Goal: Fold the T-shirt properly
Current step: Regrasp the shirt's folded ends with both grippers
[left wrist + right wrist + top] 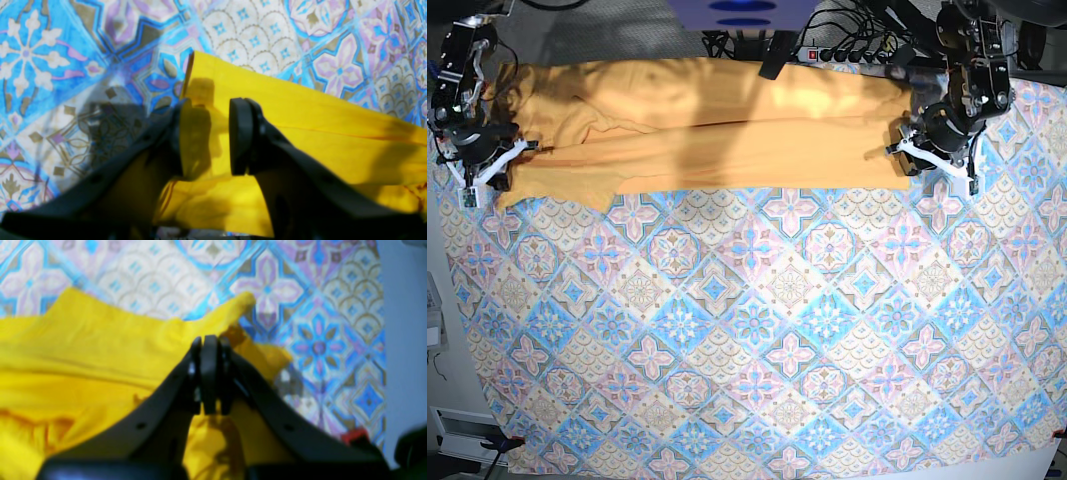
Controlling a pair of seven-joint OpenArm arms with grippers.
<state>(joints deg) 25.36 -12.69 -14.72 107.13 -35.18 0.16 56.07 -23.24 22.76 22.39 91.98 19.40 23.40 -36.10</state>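
Right claw (213,340) is being clenched on the shirt (110,346), likely soft, light cloth; beneath the parted left claw (206,104), its corner (201,61) is being offered for pinching.

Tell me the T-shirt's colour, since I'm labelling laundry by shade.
The T-shirt is plain yellow-orange where visible, best seen in the base view.

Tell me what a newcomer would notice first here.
Most striking is the long yellow-orange fabric T-shirt, stretched across the far part of the blue-and-pink tile-patterned cloth. Next come two black robot tools at its ends: the right one closed on the shirt, the left one open above it.
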